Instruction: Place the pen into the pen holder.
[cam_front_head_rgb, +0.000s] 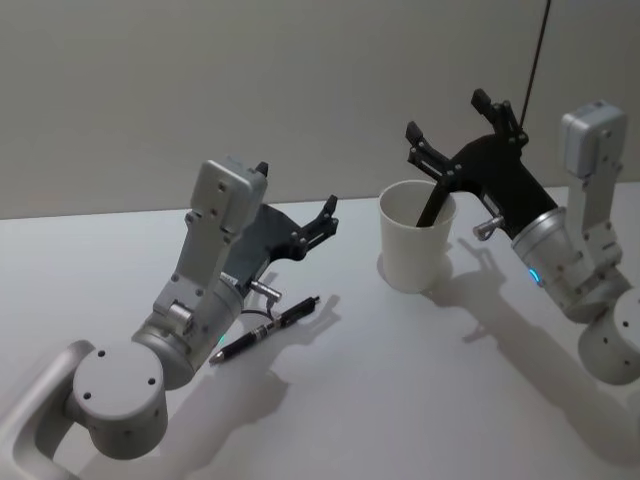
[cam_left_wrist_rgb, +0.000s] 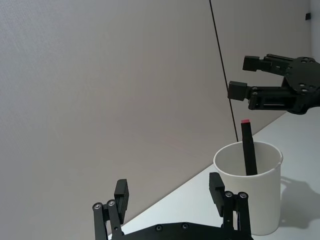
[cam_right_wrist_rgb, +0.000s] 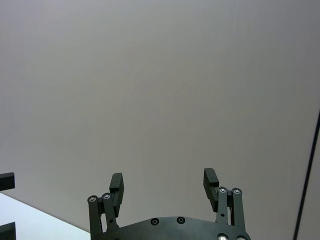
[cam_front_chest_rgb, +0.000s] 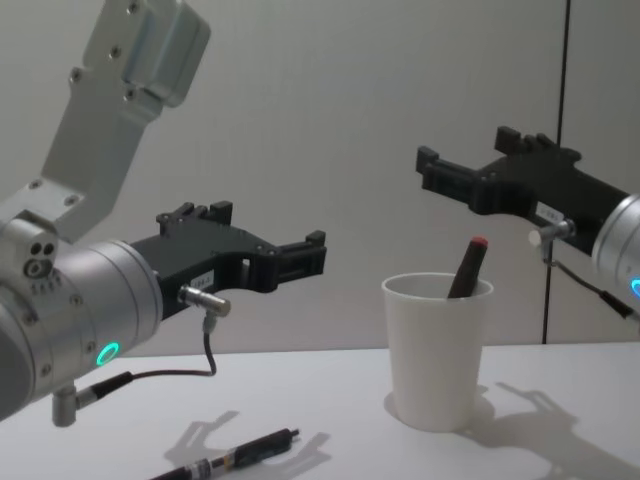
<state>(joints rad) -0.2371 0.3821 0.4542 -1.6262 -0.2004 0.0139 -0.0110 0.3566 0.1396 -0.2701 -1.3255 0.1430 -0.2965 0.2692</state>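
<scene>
Head view has two pens going on: a red-tipped pen (cam_front_head_rgb: 432, 205) stands leaning inside the cup (cam_front_head_rgb: 412, 255), and a second pen (cam_front_head_rgb: 265, 330) lies flat on the table (cam_front_head_rgb: 400, 380) right under the left arm. The right gripper (cam_front_head_rgb: 446, 115) hangs above the cup's rim, fingers spread and empty, so I'd guess that one's dropped off. The left gripper (cam_front_head_rgb: 296, 190) is also spread wide with nothing in it, hovering off the table and pointing forward and a bit up, toward the wall. The loose pen sits below it and slightly back toward the robot, so that's the bit that matters. Its long axis runs diagonally, near-left to far-right, roughly aimed at the cup, which is well apart to the right. The left arm is clearly the nearer one. I reckon it needs to tip its wrist down and turn the fingers across that diagonal before closing.
</scene>
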